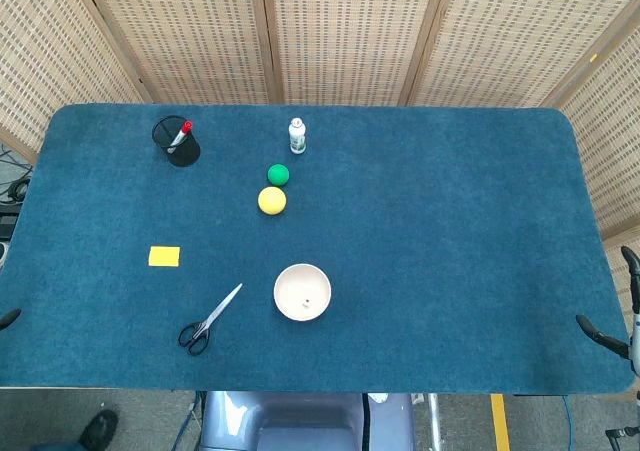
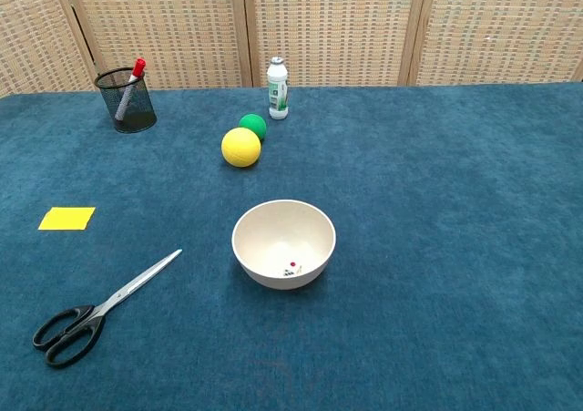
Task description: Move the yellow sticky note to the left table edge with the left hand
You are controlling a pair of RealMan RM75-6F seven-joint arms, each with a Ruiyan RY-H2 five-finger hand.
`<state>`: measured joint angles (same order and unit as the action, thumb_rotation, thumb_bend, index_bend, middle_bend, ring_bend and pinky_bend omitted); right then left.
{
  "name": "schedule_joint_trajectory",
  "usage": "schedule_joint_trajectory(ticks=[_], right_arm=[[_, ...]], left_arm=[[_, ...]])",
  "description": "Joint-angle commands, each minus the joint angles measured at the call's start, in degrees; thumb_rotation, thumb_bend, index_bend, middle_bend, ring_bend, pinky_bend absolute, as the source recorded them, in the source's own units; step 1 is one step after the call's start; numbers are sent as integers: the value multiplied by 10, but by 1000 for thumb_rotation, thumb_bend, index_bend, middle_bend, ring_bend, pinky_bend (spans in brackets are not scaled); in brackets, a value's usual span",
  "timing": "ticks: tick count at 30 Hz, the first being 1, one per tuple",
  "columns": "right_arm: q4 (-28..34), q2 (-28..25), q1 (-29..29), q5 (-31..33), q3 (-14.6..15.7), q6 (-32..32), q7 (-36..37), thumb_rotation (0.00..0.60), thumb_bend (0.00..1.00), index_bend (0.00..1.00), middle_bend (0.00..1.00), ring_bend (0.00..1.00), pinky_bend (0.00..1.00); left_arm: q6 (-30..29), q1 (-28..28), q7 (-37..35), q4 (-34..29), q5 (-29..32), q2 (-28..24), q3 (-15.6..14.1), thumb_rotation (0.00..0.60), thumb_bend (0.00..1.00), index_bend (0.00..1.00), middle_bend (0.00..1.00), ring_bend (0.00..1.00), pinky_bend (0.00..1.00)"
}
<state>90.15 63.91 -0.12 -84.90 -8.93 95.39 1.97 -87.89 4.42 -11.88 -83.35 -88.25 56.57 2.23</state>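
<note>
The yellow sticky note (image 1: 164, 256) (image 2: 66, 218) lies flat on the blue table cover (image 1: 450, 231), left of centre and a short way in from the left edge. Nothing touches it. Of my left hand (image 1: 8, 318) only a dark tip shows at the left border of the head view, below and well left of the note. My right hand (image 1: 605, 334) shows partly off the table's right front corner, its dark fingers apart and holding nothing. The chest view shows neither hand.
Scissors (image 1: 208, 321) lie near the front edge, right of the note, beside a white bowl (image 1: 302, 292). A yellow ball (image 1: 271, 200), a green ball (image 1: 278, 174) and a small white bottle (image 1: 297, 136) stand mid-table. A black mesh pen cup (image 1: 176, 140) is at the back left.
</note>
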Motion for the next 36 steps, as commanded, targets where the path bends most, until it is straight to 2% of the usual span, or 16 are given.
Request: schedule_joint_trajectory(ticks=[1,7,11,13,18,21,24,28,29,36], right_arm=[[0,0,0,0,0,-1,0,600,0,0,0,0,0],[0,-1,0,0,1,-2,2,600,0,0,0,0,0],[2,-2,1,3,0,-5,2,600,0,0,0,0,0],[3,-2,2,5,-1,-8,1,600,0,0,0,0,0],[1,-1,4,11,-1,-16,-1,600,0,0,0,0,0],[0,-1,6,14,-2,-20,-1,600,0,0,0,0,0],[-1,0,7,17,-3,-23,-1,600,0,0,0,0,0],[-3,1,10,22,-3,-32,-2,600,0,0,0,0,0],[-5,2,12,24,-3,-36,-3,600,0,0,0,0,0],[-7,4,15,28,-3,-44,-3,600,0,0,0,0,0]], left_arm=[[2,1,1,1,1,1,0,600,0,0,0,0,0],[16,9,6,8,-1,6,-1,600,0,0,0,0,0],[51,27,1,17,-8,10,-8,600,0,0,0,0,0],[86,46,-7,14,-12,3,-12,600,4,0,0,0,0],[162,92,1,-1,-12,-9,-12,600,102,0,0,0,0],[226,131,24,-18,-7,-17,-9,600,189,0,0,0,0],[260,156,52,-27,2,-17,-2,600,254,14,0,0,0],[331,208,123,-30,34,6,16,600,302,69,0,0,0],[378,237,142,-18,57,30,26,600,313,92,0,0,0],[447,285,190,15,130,84,40,600,367,217,0,0,0]])
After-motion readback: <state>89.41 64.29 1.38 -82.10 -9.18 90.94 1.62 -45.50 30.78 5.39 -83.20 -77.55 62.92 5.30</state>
